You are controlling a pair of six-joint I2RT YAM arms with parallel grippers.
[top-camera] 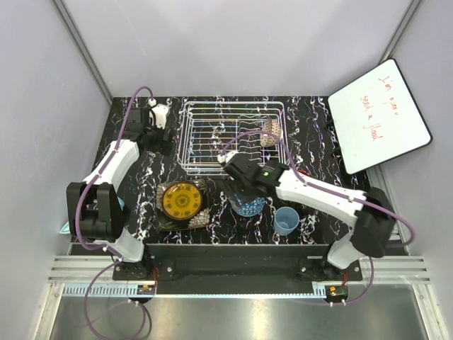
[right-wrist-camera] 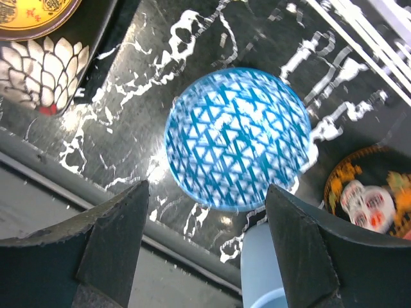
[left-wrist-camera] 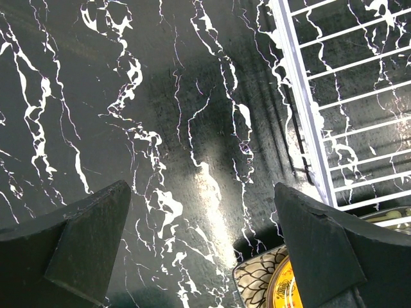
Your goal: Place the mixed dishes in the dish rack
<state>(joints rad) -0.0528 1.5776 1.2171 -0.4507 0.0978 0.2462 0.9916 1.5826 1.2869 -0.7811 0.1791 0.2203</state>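
We see the white wire dish rack [top-camera: 233, 105] far-centre on our black marbled table [top-camera: 311, 122], with a pinkish speckled bowl [top-camera: 271, 133] at its right end. Nearer, from left to right, are a yellow-orange round plate [top-camera: 180, 200] on a dark patterned squarish plate [top-camera: 200, 218], a blue patterned bowl [right-wrist-camera: 237, 138] and a light-blue cup [top-camera: 287, 221]. Our right gripper [right-wrist-camera: 207, 192] spreads empty above that bowl. Our left gripper [left-wrist-camera: 202, 192] gapes wide left of the rack.

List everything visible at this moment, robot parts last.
dish rack: one, white wire, far centre
speckled bowl: one, pinkish-white, inside rack's right end
squarish plate: one, dark patterned, near left
round plate: one, yellow-orange, on squarish plate
blue bowl: one, blue patterned, near centre
cup: one, light-blue, right of blue bowl
round item: one, dark with orange and white, beside blue bowl
whiteboard: one, red writing, far right
table: one, black marbled
left gripper: one, black, open, left of rack
right gripper: one, black, open, above blue bowl
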